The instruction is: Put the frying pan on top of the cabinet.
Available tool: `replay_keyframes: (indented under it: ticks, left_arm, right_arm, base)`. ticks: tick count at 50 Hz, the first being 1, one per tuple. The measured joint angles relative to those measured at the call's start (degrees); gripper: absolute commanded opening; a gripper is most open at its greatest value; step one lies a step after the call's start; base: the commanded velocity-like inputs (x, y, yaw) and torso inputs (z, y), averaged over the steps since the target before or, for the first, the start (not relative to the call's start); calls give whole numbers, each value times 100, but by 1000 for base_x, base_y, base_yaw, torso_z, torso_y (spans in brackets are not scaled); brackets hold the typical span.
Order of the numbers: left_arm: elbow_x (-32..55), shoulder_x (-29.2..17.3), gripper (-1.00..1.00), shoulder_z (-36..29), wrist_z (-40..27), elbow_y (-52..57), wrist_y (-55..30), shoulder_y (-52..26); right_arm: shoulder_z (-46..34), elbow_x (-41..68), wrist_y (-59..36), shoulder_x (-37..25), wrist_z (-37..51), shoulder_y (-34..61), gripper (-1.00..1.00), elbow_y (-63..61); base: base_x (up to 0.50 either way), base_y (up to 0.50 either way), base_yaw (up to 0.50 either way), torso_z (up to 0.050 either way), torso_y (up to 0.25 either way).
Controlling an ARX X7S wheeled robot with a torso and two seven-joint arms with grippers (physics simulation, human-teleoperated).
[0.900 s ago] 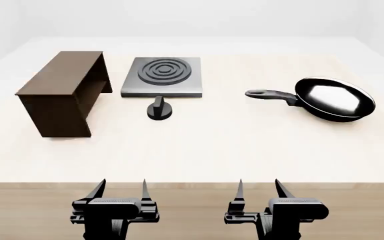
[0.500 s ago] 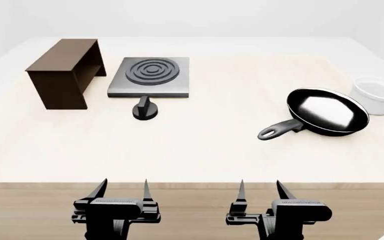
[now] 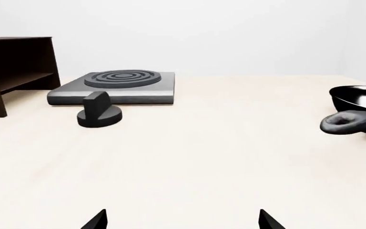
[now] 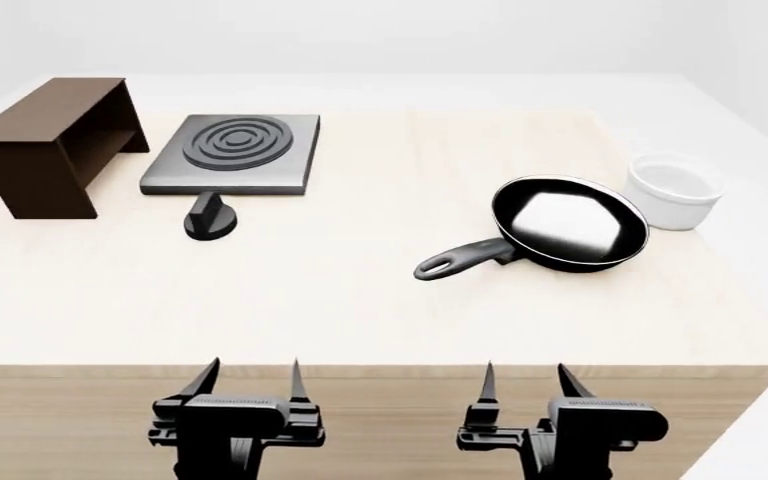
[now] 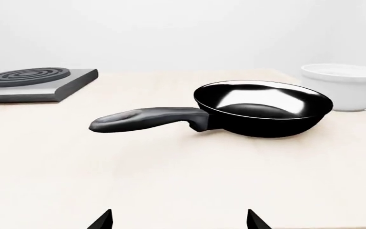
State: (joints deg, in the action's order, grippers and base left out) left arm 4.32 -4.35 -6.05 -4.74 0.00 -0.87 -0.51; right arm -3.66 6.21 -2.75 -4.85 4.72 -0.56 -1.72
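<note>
My right pincer (image 4: 523,378) and left pincer (image 4: 249,375) hang wide and empty. The frying pan (image 4: 568,224) sits well right of the cabinet (image 4: 45,143), its handle angled toward me for grasping.

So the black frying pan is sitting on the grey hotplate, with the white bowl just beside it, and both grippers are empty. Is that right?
Not quite. The frying pan lies on the bare table, well apart from the hotplate, as the head view shows. The rest holds: the white bowl sits just beside the pan, and the left gripper and right gripper are both open and empty.
</note>
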Motion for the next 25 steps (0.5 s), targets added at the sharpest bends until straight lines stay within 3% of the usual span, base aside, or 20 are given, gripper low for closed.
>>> replay_keyframes:
  ticks: [6,13,25]
  left_arm:
    - [38,-128,100,2,-90,599,-709,-236]
    - [81,-256,100,22,-182,1174,-1405,-531]
    - [112,-360,100,-29,-266,1407,-1781,-699]
  right_arm:
    - [25,101,-763,-126,131,184,100,-697]
    - [26,122,-1414,-268,287,389,100,-1348]
    - [32,198,-1820,-369,419,525,100,-1704]
  base:
    - [57,-16,0,0,0]
    - [500,-73,0,0,0]
    - [500,-70,0,0,0]
